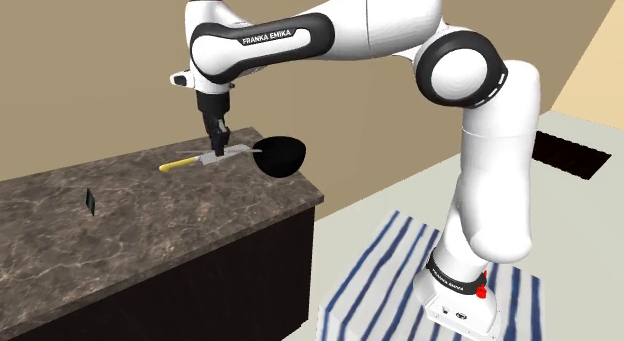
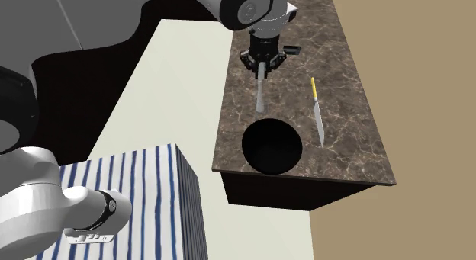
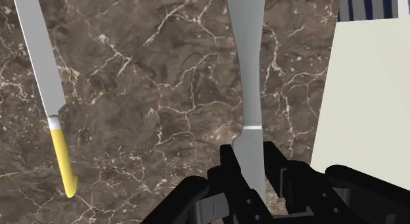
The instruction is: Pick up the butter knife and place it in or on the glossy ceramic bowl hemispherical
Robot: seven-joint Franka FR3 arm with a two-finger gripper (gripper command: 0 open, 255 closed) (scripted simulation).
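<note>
A white Franka arm reaches over a dark brown, white-veined marble counter, its black two-finger gripper clamped on the blade of a plain grey butter knife. In the wrist view the two fingers press against either side of the blade, and the handle runs straight out ahead of them over the stone.

A glossy black hemispherical bowl sits upright near the counter's end. The held knife lies roughly level, its handle end pointing at the bowl and stopping just short of the rim in the second exterior view, with the gripper at the knife's end away from the bowl. Whether the knife is clear of the counter cannot be told.

A second knife with a yellow handle and grey blade lies flat on the stone beside the bowl, blade tip toward it, handle away. A small dark object stands farther from the bowl, beyond the gripper. A blue-and-white striped stand sits off the counter, across a strip of cream floor from the bowl.
</note>
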